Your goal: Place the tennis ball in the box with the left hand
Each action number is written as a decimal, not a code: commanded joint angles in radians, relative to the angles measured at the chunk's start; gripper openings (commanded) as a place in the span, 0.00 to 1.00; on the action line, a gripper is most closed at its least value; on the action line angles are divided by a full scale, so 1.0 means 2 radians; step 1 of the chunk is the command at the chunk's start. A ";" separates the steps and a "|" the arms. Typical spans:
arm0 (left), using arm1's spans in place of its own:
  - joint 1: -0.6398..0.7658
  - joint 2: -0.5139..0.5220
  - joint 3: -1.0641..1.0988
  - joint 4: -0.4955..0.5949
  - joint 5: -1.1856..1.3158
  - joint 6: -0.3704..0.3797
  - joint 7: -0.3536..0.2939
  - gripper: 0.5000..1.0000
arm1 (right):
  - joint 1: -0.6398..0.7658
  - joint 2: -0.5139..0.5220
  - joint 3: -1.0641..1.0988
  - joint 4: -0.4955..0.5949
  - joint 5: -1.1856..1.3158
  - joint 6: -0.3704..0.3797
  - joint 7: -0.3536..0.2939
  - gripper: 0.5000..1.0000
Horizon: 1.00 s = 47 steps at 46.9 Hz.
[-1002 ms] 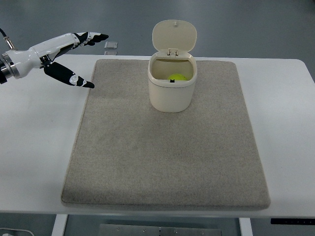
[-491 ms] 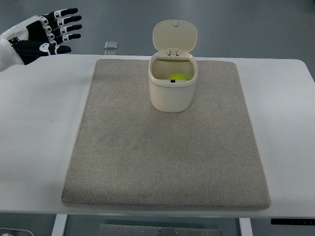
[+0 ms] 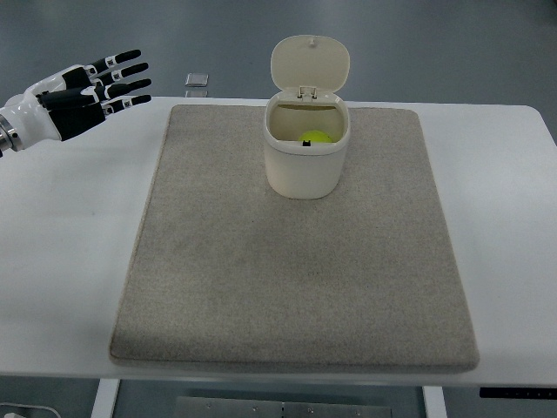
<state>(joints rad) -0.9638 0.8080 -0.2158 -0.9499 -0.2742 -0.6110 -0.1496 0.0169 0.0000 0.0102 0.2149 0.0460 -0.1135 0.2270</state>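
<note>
- Hovering over the far left corner of the table, the left hand has its fingers stretched out and spread, holding nothing.
- The tennis ball lies inside the box, low against its back wall, with the lid tipped up and open behind it.
- The box stands on the far middle part of the grey mat. It sits to the right of the hand and well apart from it, with bare mat between them.
- The hand's long axis runs left to right, fingertips aimed roughly towards the box.
- Only the left arm shows; the right hand is out of view, so the left is the only hand anywhere near.
- Compared with half a second ago, the hand sits a little lower and further into the picture, its fingers more level. A second ago it was lower still, with the thumb pointing down at the mat edge.
- The ball and box have not shifted across the pictures.
- Judging by that, the placing looks done.
</note>
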 commanded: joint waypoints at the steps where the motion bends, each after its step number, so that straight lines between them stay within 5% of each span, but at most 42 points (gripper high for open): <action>1: 0.000 -0.002 0.001 0.003 -0.051 0.000 0.028 0.98 | 0.000 0.000 0.000 0.000 0.000 0.000 0.000 0.88; 12: 0.013 -0.022 -0.001 0.005 -0.144 0.000 0.065 0.98 | 0.000 0.000 0.000 0.001 0.000 0.000 0.000 0.88; 47: 0.051 -0.037 -0.032 0.005 -0.146 0.000 0.068 0.98 | -0.003 0.000 0.000 0.005 0.002 0.002 0.000 0.88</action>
<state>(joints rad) -0.8648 0.7334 -0.2806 -0.9388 -0.5660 -0.6109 -0.0137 0.0108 0.0000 0.0094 0.2257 0.0476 -0.1086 0.2274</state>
